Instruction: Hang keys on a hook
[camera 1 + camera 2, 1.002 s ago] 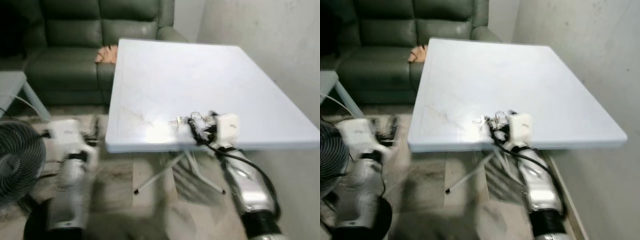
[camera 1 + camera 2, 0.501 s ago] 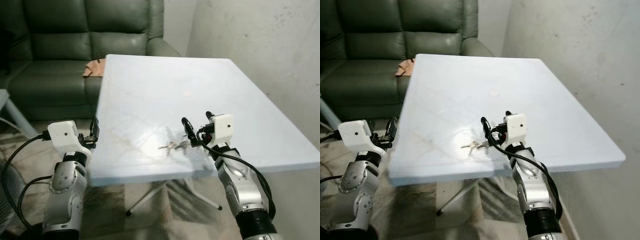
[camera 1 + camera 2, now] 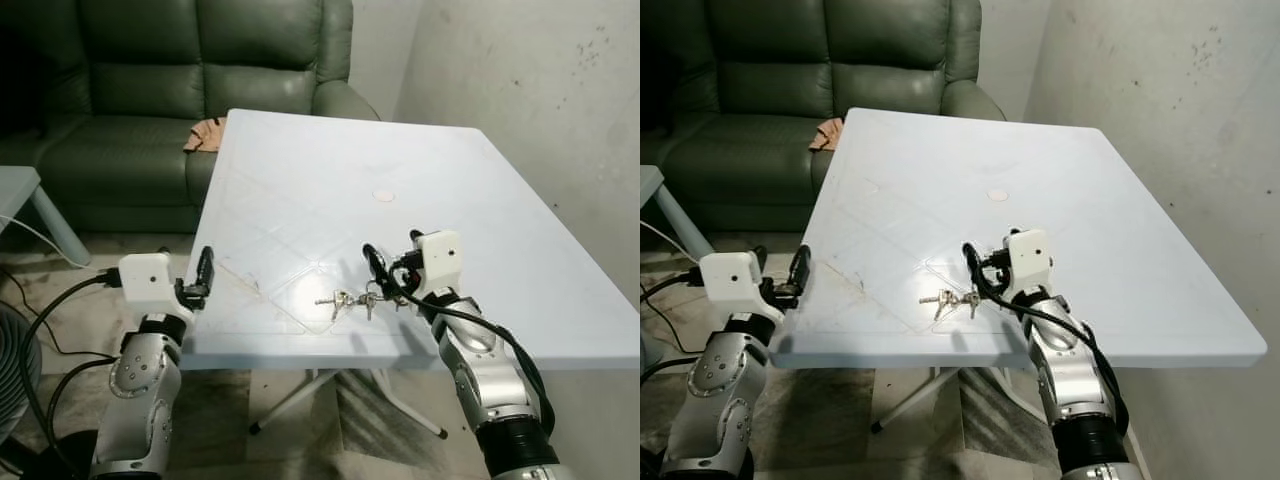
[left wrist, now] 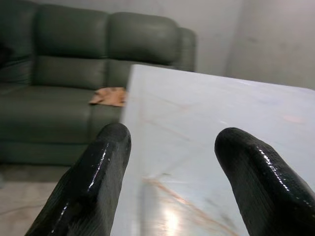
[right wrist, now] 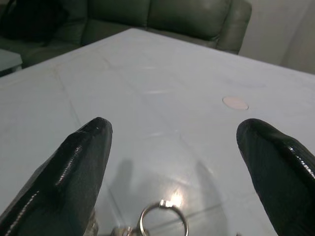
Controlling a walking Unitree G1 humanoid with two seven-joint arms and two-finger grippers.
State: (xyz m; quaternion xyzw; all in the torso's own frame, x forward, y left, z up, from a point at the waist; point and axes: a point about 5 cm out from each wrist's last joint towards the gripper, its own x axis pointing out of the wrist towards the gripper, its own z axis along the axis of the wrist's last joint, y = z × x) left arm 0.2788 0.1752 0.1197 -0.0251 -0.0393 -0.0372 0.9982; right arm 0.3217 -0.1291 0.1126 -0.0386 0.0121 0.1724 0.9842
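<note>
Silver keys (image 3: 350, 298) lie on the white table (image 3: 330, 180) beneath the wide-spread right pincer (image 3: 390, 268).

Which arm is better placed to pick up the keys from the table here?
Right. The right gripper hangs open just above the keys on the white table, and its wrist view shows the key ring between its fingers. The left gripper sits open off the table's left edge.

Two silver robot arms reach forward. The right pincer (image 3: 385, 268) is held out with its two black fingers (image 5: 78, 162) spread wide apart. The left pincer (image 3: 203, 275), lower and off to the side, also has its fingers (image 4: 96, 177) apart.
</note>
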